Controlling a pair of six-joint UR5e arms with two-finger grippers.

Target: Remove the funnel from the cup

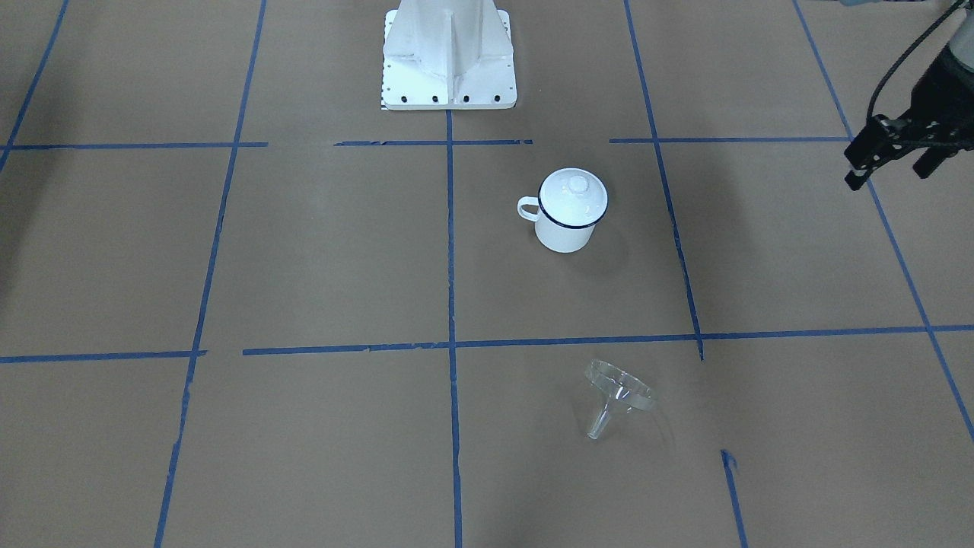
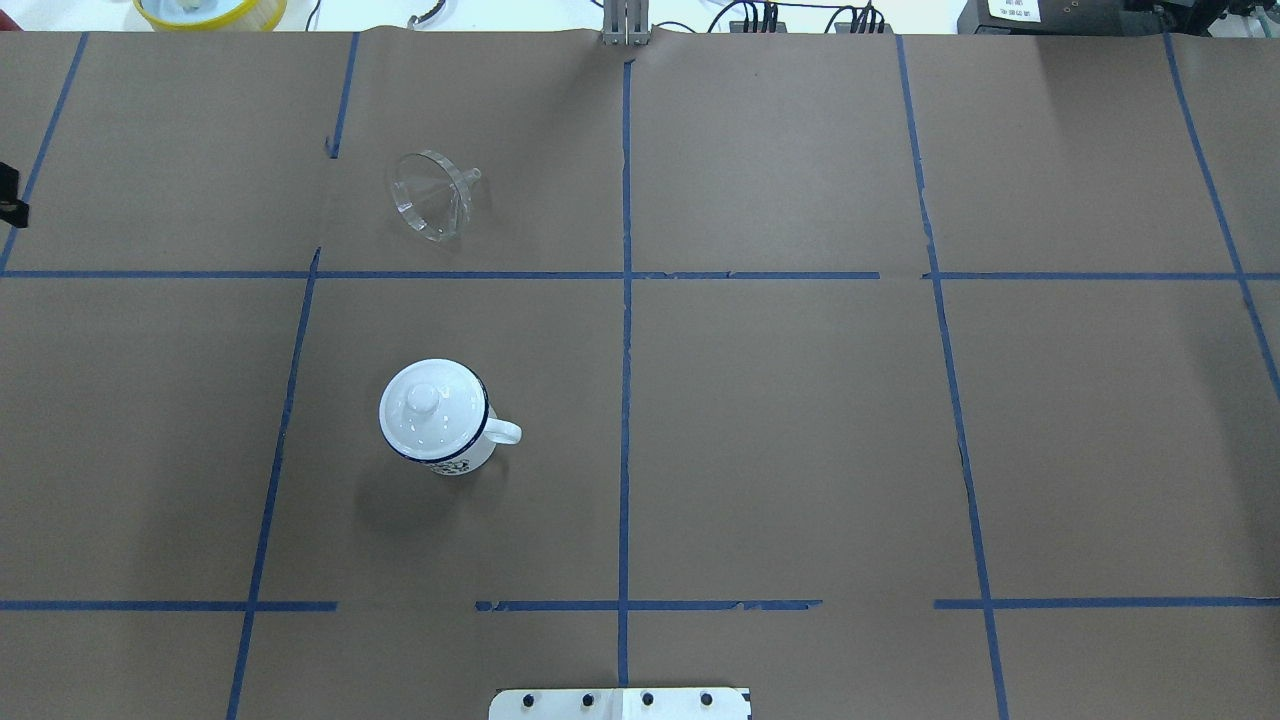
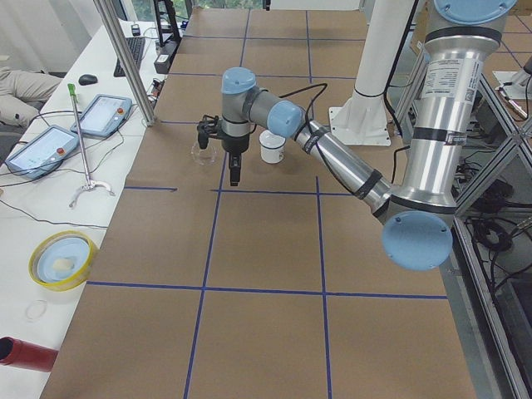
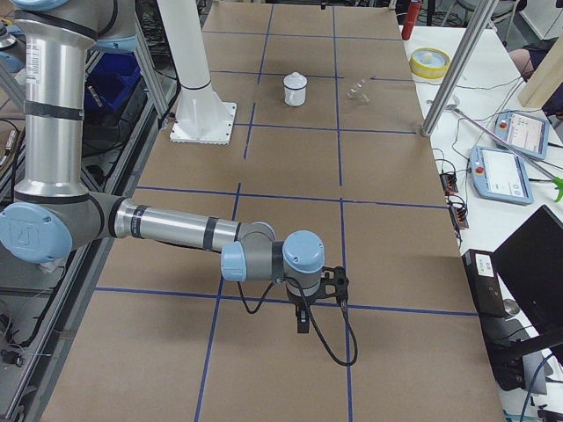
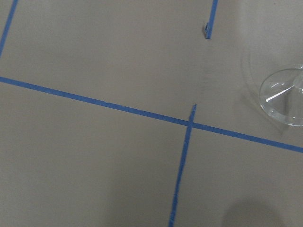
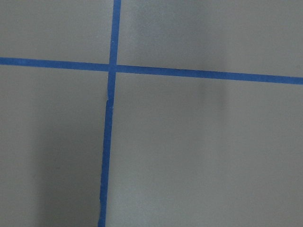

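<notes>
The clear funnel [image 1: 618, 394] lies on its side on the brown table, apart from the cup; it also shows in the overhead view [image 2: 433, 194] and at the right edge of the left wrist view [image 5: 284, 97]. The white enamel cup [image 1: 566, 221] with a dark blue rim stands upright with a white domed lid [image 1: 574, 196] on it, and also shows in the overhead view [image 2: 440, 420]. My left gripper [image 1: 892, 171] hovers open and empty, off to the side of both. My right gripper [image 4: 302, 321] shows only in the exterior right view, far from the cup; it is empty, but I cannot tell whether it is open or closed.
The robot's white base plate [image 1: 449, 61] stands at the table's near edge. A yellow-rimmed dish [image 3: 60, 259], teach pendants [image 3: 41, 150] and a metal post [image 3: 125, 58] are on the side bench past the far edge. Blue tape lines grid the brown paper.
</notes>
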